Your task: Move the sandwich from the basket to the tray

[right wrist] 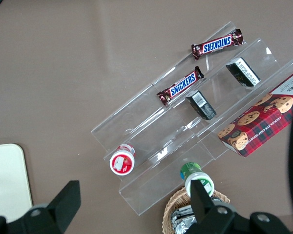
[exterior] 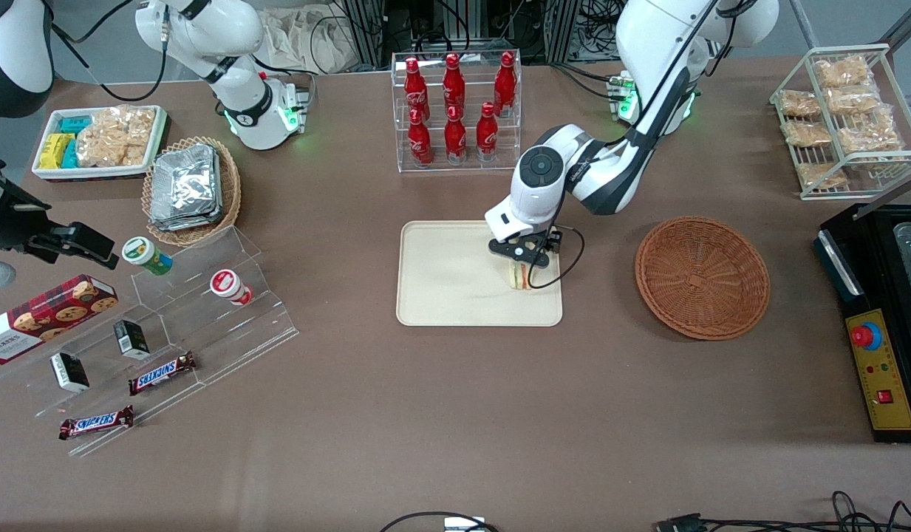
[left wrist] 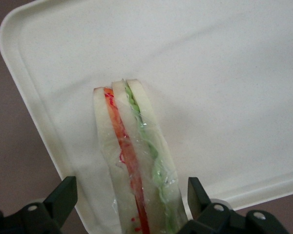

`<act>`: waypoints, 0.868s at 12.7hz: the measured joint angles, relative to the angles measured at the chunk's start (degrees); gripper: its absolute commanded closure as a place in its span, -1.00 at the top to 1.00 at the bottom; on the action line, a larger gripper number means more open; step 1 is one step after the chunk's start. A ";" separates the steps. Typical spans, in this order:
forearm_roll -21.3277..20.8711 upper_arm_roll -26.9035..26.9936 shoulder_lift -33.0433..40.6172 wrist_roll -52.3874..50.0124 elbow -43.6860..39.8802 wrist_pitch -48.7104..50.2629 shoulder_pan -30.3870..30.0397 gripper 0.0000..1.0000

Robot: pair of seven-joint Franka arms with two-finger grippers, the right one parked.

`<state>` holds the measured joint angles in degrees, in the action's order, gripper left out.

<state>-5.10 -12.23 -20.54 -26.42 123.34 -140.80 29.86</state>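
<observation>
Left arm: white, jointed, bent at the elbow, wrist pointing down over the cream-beige rectangular plastic tray (exterior: 440,288).
Gripper: black two-finger gripper (exterior: 524,260), low above the tray's working-arm-end rim.
Fingers: spread apart, seemingly touching nothing.

The tray (exterior: 440,288) looks like matt cream plastic, smooth with a faint speckle up close. The sandwich (left wrist: 136,161) is soft pale bread under thin clear wrap that crinkles and catches the light. The gripper (exterior: 520,255), right over the sandwich on the tray, has matt black plastic-looking fingers (left wrist: 63,195) spread wide apart, on a glossy white arm shell. The basket (exterior: 702,277) is rough reddish-brown wicker, tightly woven. The table (exterior: 425,414) has a dull brown, cloth-like cover. The bottles (exterior: 455,103) are shiny red metal-looking, in a clear glossy acrylic rack (exterior: 456,155). The packs (exterior: 185,188) are crumpled silver foil.
</observation>
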 measured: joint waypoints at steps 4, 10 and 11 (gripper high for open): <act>-0.03 5.16 3.13 -1.52 -4.44 7.58 -0.18 1.00; -0.05 14.53 6.95 -2.23 -13.57 18.23 -0.27 1.00; -0.06 15.91 6.98 -2.23 -15.25 19.80 -0.27 1.00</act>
<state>-5.15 3.68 -13.56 -28.65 108.08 -121.00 29.59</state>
